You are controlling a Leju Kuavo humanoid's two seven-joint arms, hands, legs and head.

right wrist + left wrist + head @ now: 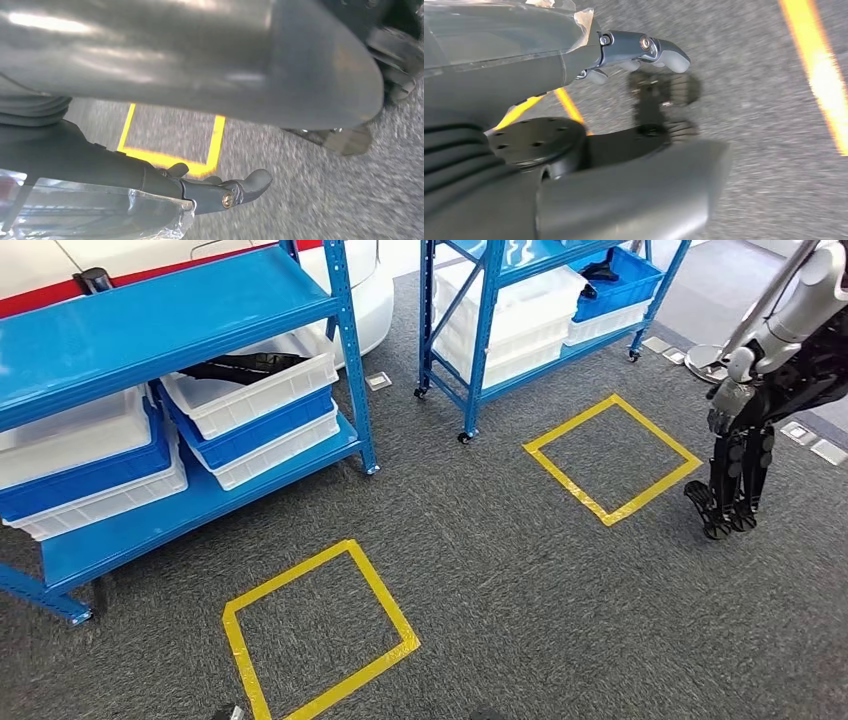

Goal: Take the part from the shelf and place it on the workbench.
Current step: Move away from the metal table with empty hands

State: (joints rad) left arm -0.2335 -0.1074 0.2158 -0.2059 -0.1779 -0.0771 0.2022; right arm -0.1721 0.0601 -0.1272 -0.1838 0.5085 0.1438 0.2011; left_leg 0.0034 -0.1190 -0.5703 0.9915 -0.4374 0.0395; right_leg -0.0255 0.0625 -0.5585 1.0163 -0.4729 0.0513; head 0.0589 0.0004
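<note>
The dark part (243, 366) lies in the top white bin (262, 390) on the near-left blue shelf (160, 310), far-left of both hanging hands. Left hand (644, 50) and right hand (220, 192) hold nothing, fingers loosely extended; left arm nearer.

Grey carpet floor (520, 570) under me — one yellow tape square (318, 632) at my eleven o'clock, another (612, 458) at one o'clock. Blue shelf rack (170, 310) at ten o'clock, its lower shelf carrying stacked white and blue bins (255, 420). A second blue rack (500, 300) on castors at twelve — bins there too.
</note>
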